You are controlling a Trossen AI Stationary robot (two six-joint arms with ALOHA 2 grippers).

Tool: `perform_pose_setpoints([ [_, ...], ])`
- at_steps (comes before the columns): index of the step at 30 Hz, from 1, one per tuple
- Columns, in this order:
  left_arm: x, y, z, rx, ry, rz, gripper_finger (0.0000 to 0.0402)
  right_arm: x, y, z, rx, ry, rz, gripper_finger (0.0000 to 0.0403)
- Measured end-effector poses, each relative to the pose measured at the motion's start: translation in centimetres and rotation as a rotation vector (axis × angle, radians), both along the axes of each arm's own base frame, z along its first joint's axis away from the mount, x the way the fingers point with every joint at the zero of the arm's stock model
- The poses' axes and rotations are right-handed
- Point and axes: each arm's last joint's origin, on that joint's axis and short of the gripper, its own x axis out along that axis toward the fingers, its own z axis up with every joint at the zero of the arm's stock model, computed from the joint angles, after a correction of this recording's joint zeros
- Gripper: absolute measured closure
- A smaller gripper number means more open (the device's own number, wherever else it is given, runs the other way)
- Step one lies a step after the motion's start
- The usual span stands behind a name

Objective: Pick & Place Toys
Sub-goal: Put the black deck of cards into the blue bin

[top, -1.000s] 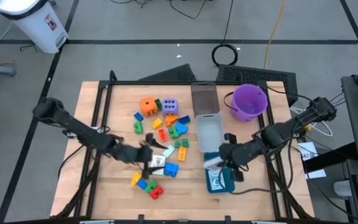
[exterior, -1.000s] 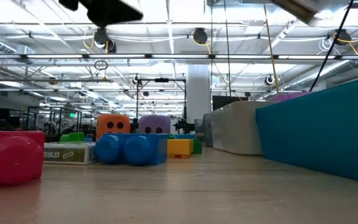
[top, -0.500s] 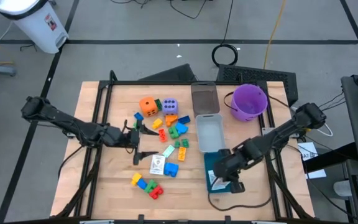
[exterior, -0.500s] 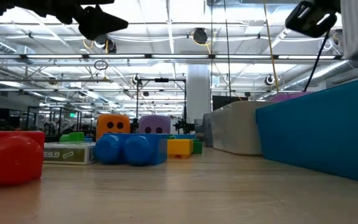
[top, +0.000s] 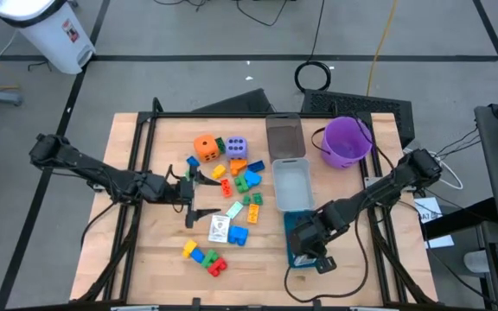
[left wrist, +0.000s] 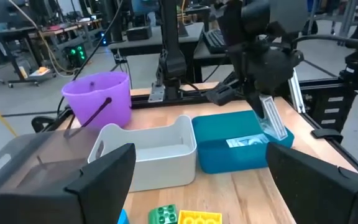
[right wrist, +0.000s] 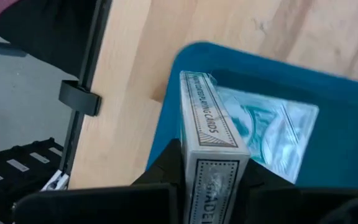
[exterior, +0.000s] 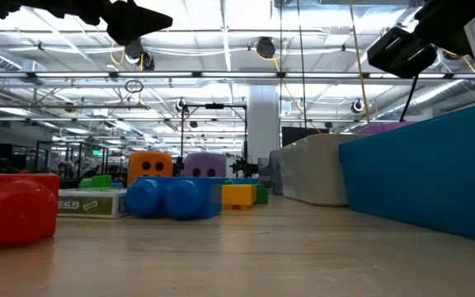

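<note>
the right gripper (right wrist: pixel 213 180) hangs over the teal tray (top: pixel 294 226), clenched on a card box (right wrist: pixel 207 140) held on edge, its long axis running straight out from the jaws and pointing down into the tray. another card pack (right wrist: pixel 272 134) lies flat inside the tray, just past the held box. the drop probably only needs a release, though how far above the tray floor the box sits is hard to judge. the left gripper (top: pixel 188 192) waits wide open and empty, well away from the tray, beside the loose blocks (top: pixel 247 181).
</note>
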Motion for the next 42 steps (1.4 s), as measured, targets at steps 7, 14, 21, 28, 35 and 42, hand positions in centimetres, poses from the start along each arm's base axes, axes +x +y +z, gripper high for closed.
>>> perform_pose_setpoints([
  [7, 0.0, 0.0, 0.0, -0.008, 0.001, -0.002, 0.0034, 0.5, 0.3, -1.1, -0.010, 0.018, 0.001, 0.0359],
  [14, 0.0, 0.0, 0.0, -0.024, 0.001, -0.001, 0.0034, 0.6, 0.1, -1.0, -0.008, 0.017, -0.009, 0.0354],
  [21, 0.0, 0.0, 0.0, -0.025, 0.002, -0.001, 0.0034, 0.3, 0.0, -1.1, -0.020, 0.053, -0.023, 0.0360],
  [28, 0.0, 0.0, -0.1, -0.024, 0.007, -0.001, 0.0034, 0.5, 0.1, -1.4, -0.005, 0.019, -0.016, 0.0360],
  [35, 0.0, 0.0, -0.1, -0.024, 0.007, -0.001, 0.0034, 0.0, -0.3, -2.2, -0.021, 0.046, -0.021, 0.0353],
  [42, 0.0, 0.0, -0.1, -0.024, 0.007, -0.002, 0.0034, 0.3, -0.1, -2.3, -0.020, 0.024, -0.070, 0.0336],
])
